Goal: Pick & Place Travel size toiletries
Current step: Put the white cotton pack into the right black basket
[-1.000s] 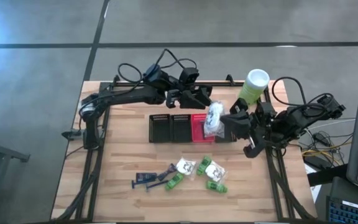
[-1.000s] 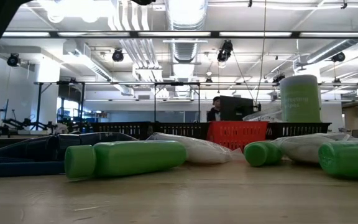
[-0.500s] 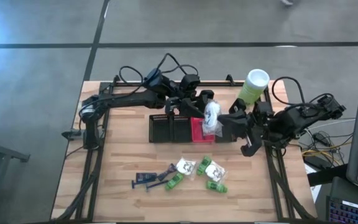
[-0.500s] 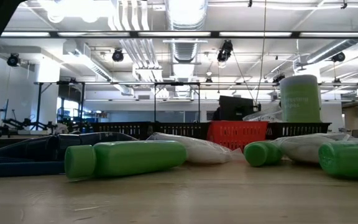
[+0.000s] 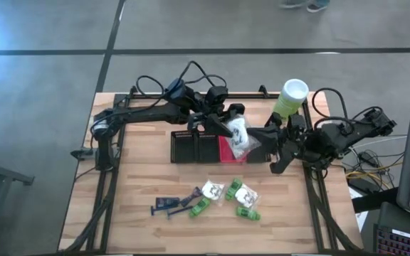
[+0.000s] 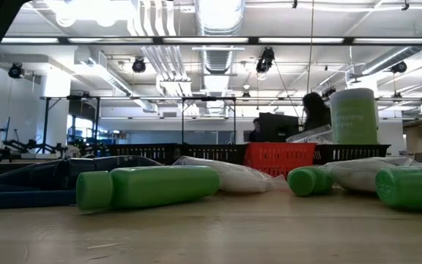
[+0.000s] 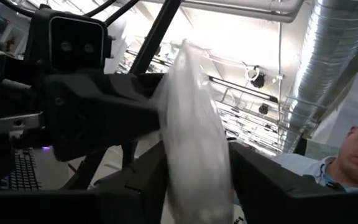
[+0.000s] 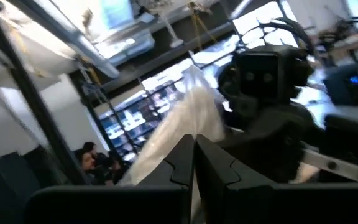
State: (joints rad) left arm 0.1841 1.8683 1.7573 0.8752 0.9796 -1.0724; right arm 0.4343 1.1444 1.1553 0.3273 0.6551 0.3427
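White packet [image 5: 240, 134] hangs over the red basket [image 5: 225, 148], pinched by both end effectors, left [image 5: 232, 130] and right [image 5: 256, 139].

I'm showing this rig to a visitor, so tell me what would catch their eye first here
Most striking is the white crinkly packet held in mid-air between both arms above the red basket, the right tool pinched on it while the left tool closes around it. Next, the bright green bottles scattered with more packets near the table's front edge, and the pale-green canister at the back right.

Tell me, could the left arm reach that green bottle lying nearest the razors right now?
Probably not yet: the left gripper is over the red basket, busy with a white packet. Nothing covers the green bottle.
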